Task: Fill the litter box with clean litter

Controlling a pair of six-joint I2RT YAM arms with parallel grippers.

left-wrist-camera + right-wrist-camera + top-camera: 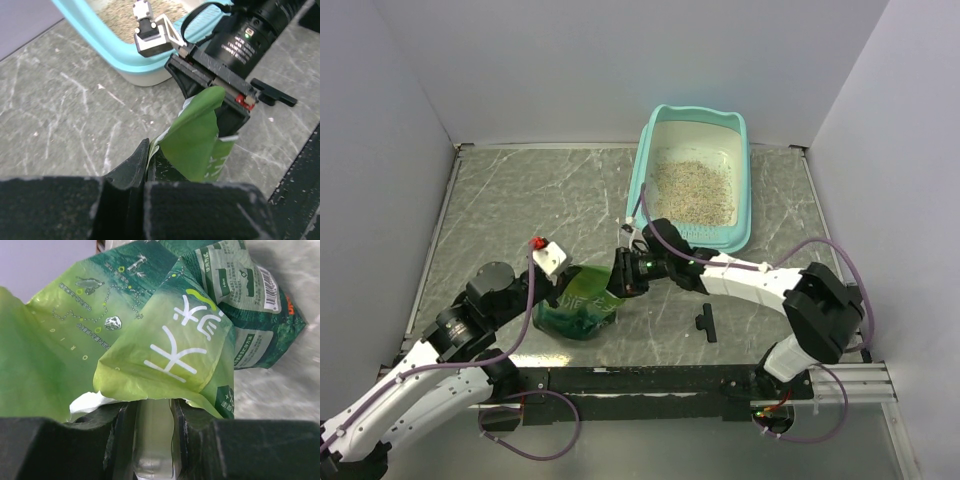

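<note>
The teal litter box (744, 180) stands at the back right, with a layer of beige clean litter (692, 190) inside it. A green crinkled pouch (582, 305) sits on the table between my two grippers. My left gripper (563, 290) is shut on the pouch's left edge; in the left wrist view its jaws (150, 150) pinch the green film (192, 140). My right gripper (620, 275) holds the pouch's right edge; in the right wrist view its jaws (154, 407) clamp a pale fold under the pouch (165, 340). The box rim (100, 35) and litter (117, 7) show behind.
A small black T-shaped piece (706, 323) lies on the table to the right of the pouch, also in the left wrist view (274, 92). White walls enclose the table on three sides. A black rail (650, 382) runs along the near edge.
</note>
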